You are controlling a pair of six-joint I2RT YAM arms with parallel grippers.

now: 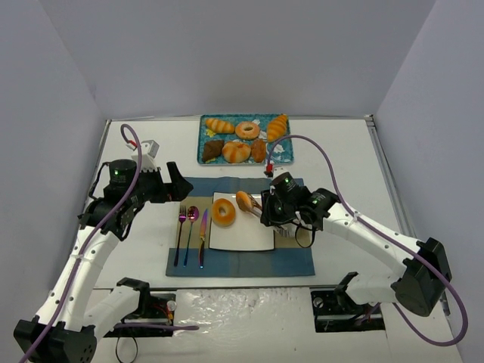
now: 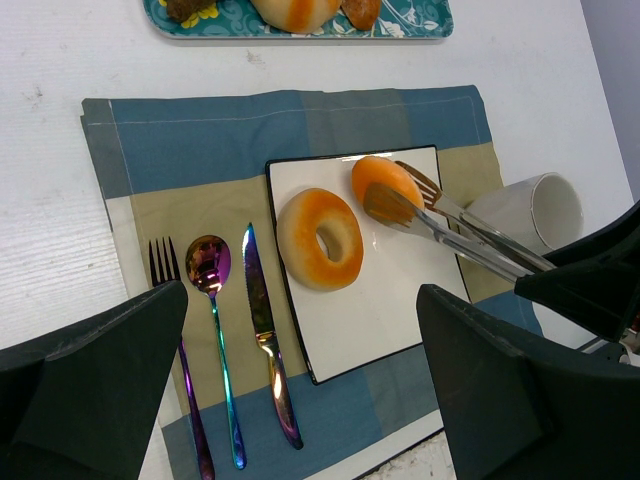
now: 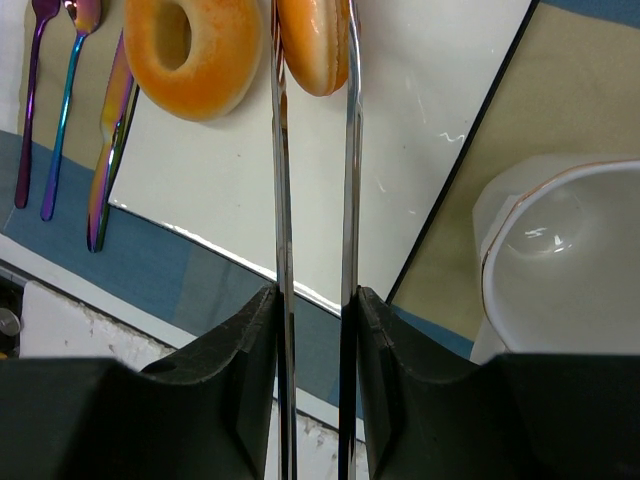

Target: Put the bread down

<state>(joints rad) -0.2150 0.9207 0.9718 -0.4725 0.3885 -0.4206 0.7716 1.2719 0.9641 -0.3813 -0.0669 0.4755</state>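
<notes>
My right gripper [image 1: 274,212] [image 3: 315,295] is shut on a pair of metal tongs [image 3: 347,200] [image 2: 450,225]. The tongs pinch a small golden bread roll [image 1: 243,200] [image 2: 385,185] [image 3: 312,45] over the far part of the white square plate [image 1: 246,234] [image 2: 375,310] [image 3: 400,150]. A ring-shaped bread [image 1: 223,212] [image 2: 320,238] [image 3: 190,55] lies on the plate's left side. My left gripper [image 1: 178,185] [image 2: 302,295] hangs open above the placemat's left edge, holding nothing.
A teal tray [image 1: 206,128] with several breads sits at the back. A fork, spoon and knife [image 1: 193,234] [image 2: 215,330] lie left of the plate on the blue-and-tan placemat [image 1: 295,261]. A white cup [image 2: 535,210] [image 3: 560,250] stands right of the plate.
</notes>
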